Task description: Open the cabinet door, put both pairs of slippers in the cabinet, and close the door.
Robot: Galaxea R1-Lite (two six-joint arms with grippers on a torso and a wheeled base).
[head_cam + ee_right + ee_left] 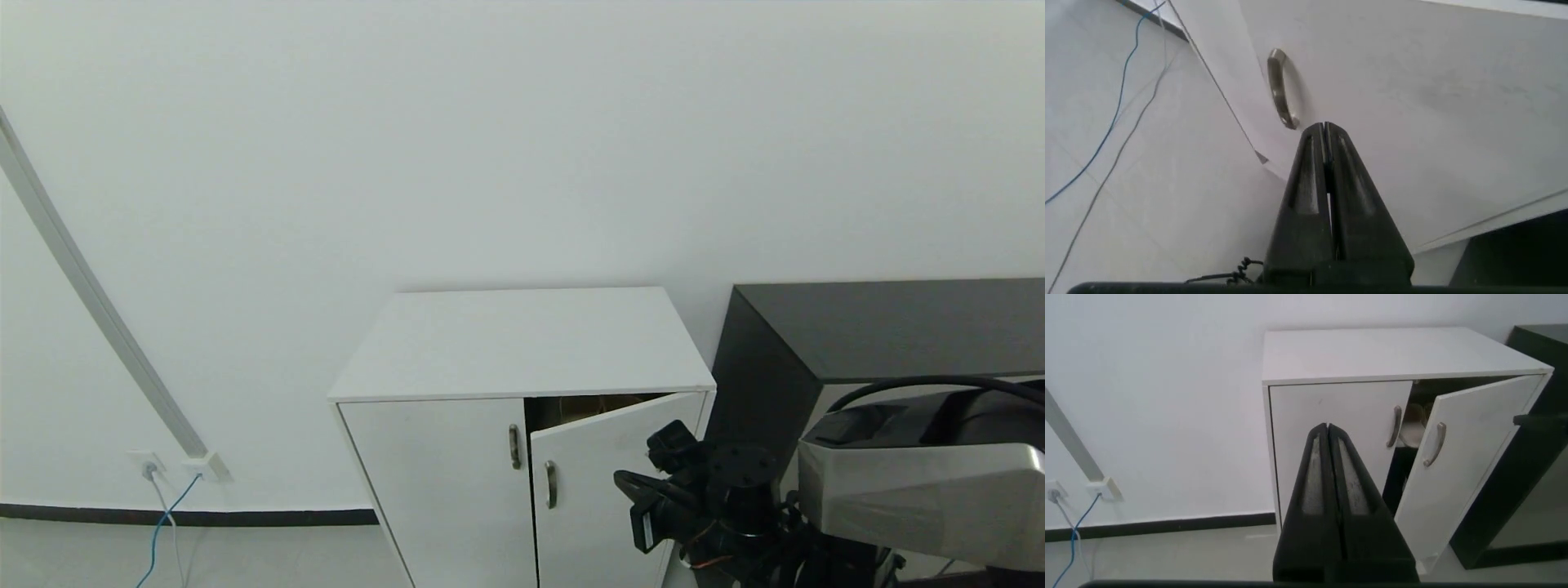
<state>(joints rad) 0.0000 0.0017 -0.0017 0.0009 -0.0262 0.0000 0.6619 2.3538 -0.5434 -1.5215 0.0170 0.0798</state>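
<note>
Low on the right, the right arm is held before the white cabinet (pixel 522 343), its end effector (pixel 1327 131) pinched shut on nothing, just beside the curved metal handle (pixel 1282 88) of the slightly ajar right door (pixel 608 482). Farther back, the left end effector (pixel 1328 433) faces the closed left door (pixel 1290 433), its long black fingers pressed together, empty. Smooth and flat-panelled, the cabinet stands against the wall beside a dark desk (pixel 890 327).

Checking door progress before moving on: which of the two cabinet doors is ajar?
The right door, swung outward near the right claw; the left door sits flush.
</note>
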